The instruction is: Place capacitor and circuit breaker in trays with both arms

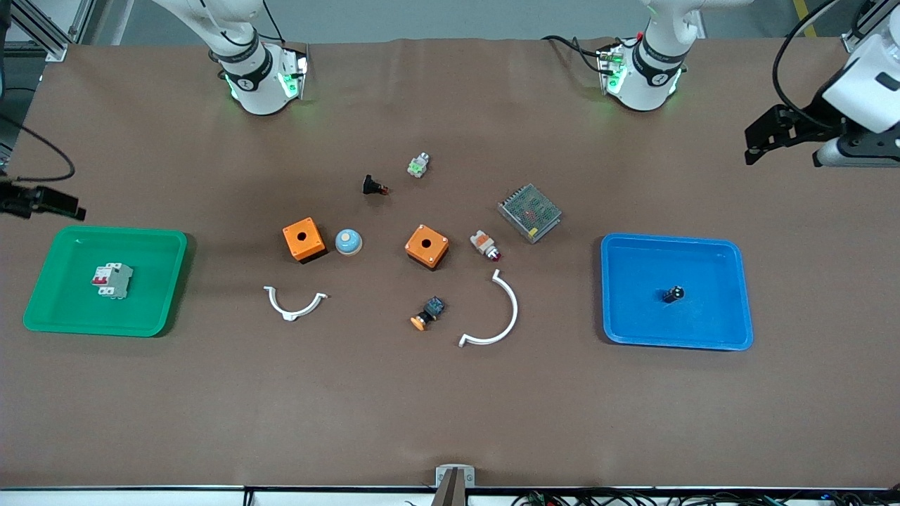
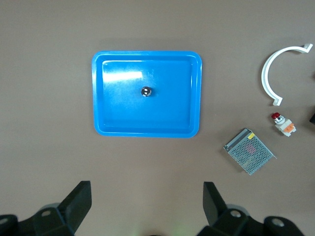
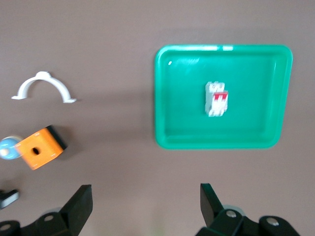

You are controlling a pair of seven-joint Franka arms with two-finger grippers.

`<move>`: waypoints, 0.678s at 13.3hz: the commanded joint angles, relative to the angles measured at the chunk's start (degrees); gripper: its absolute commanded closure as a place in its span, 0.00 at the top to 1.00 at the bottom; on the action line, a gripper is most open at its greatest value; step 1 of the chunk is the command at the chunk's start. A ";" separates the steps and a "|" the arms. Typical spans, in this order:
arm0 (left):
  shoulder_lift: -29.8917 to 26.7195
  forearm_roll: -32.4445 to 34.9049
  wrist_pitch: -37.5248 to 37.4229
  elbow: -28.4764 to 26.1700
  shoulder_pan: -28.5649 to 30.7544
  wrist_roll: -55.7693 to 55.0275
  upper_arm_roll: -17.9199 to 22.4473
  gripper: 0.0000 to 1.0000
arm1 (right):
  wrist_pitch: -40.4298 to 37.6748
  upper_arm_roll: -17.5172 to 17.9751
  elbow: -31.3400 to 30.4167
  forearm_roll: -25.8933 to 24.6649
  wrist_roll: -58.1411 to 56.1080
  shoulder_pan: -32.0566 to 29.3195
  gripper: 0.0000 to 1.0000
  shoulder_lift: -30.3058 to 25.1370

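Observation:
The circuit breaker (image 1: 111, 280), a white block with red levers, lies in the green tray (image 1: 42, 309) at the right arm's end; it also shows in the right wrist view (image 3: 216, 98). The capacitor (image 1: 673, 294), a tiny dark cylinder, lies in the blue tray (image 1: 626, 330) at the left arm's end, and shows in the left wrist view (image 2: 146, 91). My left gripper (image 1: 784, 144) (image 2: 146, 204) is open and empty, up over bare table beside the blue tray. My right gripper (image 1: 63, 205) (image 3: 146, 204) is open and empty, up over bare table beside the green tray.
Between the trays lie two orange boxes (image 1: 304, 239) (image 1: 427, 246), a blue-white button (image 1: 348, 242), two white curved clips (image 1: 295, 303) (image 1: 492, 316), a metal mesh unit (image 1: 529, 212), a white-orange part (image 1: 485, 245), a black part (image 1: 373, 186) and an orange-capped button (image 1: 427, 314).

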 commanded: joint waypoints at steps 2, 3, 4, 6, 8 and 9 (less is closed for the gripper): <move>-1.56 0.08 0.37 -1.84 -3.04 -0.16 2.92 1.00 | -3.64 -0.25 -3.45 0.78 7.71 5.27 0.98 -7.76; -1.57 0.17 0.54 -1.93 -3.04 -0.16 2.93 1.00 | -3.91 -0.25 -3.27 0.95 7.71 5.45 0.99 -8.21; -1.65 0.26 1.15 -2.02 -2.78 -0.07 3.01 1.00 | -4.26 -0.25 -3.18 1.56 7.71 5.89 0.99 -8.47; -1.74 0.87 2.91 -2.11 -2.17 0.36 3.10 1.00 | -4.79 -0.51 -1.61 3.58 7.63 5.80 0.99 -8.21; -1.31 0.87 4.15 -2.11 -2.25 0.28 2.84 1.00 | -4.45 -0.52 0.15 3.59 7.54 5.80 1.00 -7.95; -1.21 0.87 4.24 -2.02 -2.43 0.28 2.75 1.00 | -4.36 -0.52 1.12 3.59 7.54 5.80 1.00 -7.69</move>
